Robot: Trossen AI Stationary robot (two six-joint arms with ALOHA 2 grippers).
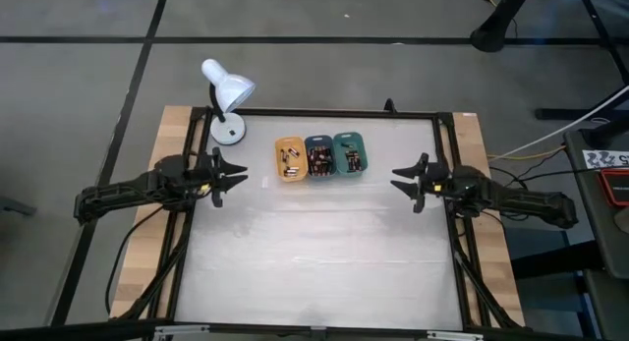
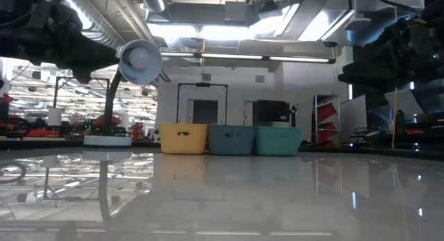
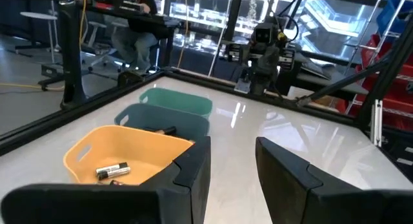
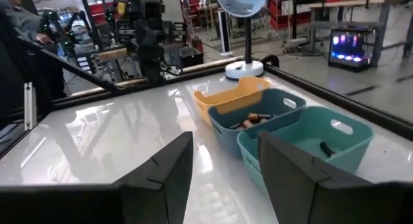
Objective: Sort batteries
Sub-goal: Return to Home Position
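Observation:
Three small trays stand side by side at the table's far middle: orange [image 1: 289, 158], dark teal [image 1: 318, 155] and green [image 1: 350, 153]. Batteries [image 1: 316, 162] lie inside them; in the left wrist view two batteries [image 3: 112, 171] rest on the orange tray's floor [image 3: 132, 158]. My left gripper [image 1: 236, 176] hovers open at the table's left edge, pointing level toward the trays, nothing between its fingers. My right gripper [image 1: 401, 178] hovers open at the right edge, pointing level toward the trays, likewise empty.
A white desk lamp [image 1: 228, 93] stands at the table's far left corner, its base [image 1: 229, 131] on the table. A black frame [image 1: 324, 113] runs around the white table top. The near half of the table [image 1: 314, 262] lies bare.

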